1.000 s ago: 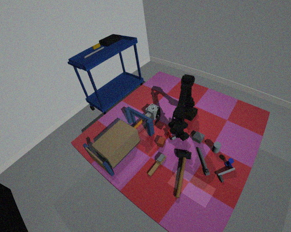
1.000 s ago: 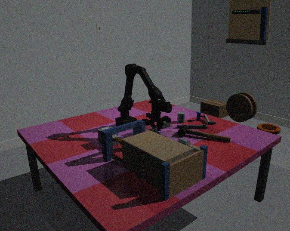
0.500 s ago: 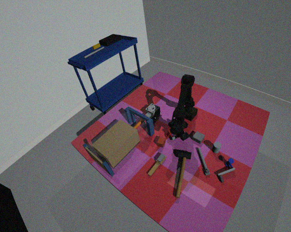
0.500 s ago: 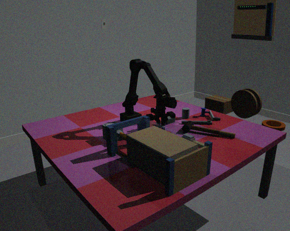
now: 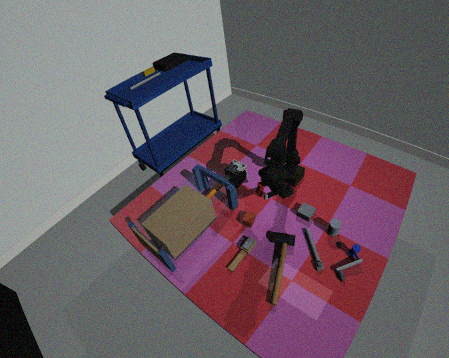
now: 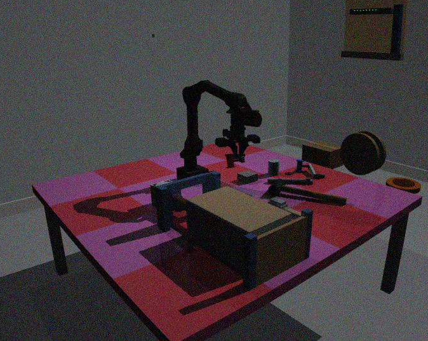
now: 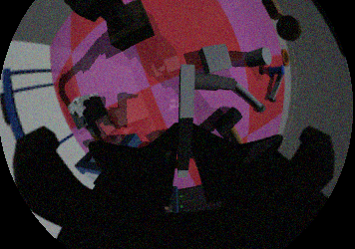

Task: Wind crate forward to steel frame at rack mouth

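Red-gripped and grey-shafted, the small winch handle (image 5: 263, 191) hangs clamped in my black parallel-jaw gripper (image 5: 266, 192), lifted above the chequered red-and-purple bench (image 5: 376, 182). The grey hand winch (image 5: 236, 170) sits at nine o'clock; the tan crate (image 5: 180, 219) lies beyond it. My grip may slip, tilting the key. Its square end stays hidden.
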`<state>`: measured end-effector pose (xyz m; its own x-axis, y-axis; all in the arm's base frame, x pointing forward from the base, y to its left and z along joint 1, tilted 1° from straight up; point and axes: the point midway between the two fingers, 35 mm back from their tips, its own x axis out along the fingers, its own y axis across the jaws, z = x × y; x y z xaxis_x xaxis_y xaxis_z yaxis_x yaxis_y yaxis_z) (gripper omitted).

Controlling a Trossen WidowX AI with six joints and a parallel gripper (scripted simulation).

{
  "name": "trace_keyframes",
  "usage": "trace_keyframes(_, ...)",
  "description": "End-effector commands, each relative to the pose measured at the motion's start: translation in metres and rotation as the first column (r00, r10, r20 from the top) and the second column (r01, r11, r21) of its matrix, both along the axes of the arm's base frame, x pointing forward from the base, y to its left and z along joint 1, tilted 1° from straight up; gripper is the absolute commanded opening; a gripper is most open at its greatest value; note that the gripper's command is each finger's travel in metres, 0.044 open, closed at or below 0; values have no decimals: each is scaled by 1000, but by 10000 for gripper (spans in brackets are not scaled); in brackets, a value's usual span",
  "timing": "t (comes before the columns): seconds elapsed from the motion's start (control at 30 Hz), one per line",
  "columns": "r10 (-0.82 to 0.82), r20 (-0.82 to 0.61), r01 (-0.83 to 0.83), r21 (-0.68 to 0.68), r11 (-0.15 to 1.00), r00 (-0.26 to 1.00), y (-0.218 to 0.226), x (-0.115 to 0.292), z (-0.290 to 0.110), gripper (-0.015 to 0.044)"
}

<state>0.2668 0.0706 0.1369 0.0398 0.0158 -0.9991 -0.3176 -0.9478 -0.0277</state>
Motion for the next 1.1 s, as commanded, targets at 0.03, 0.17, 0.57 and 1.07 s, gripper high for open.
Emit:
trace_keyframes(0.03, 3, -12, -3, 0, 1000, 1000, -1, -6, 14, 0)
trace_keyframes(0.17, 3, -12, -3, 0, 1000, 1000, -1, -6, 14, 0)
trace_keyframes(0.57, -325, -6, 325, 9, 946, 946, -20, 2, 12, 0)
trace_keyframes(1.07, -806, -6, 806, 46, 591, 591, -55, 14, 16, 0)
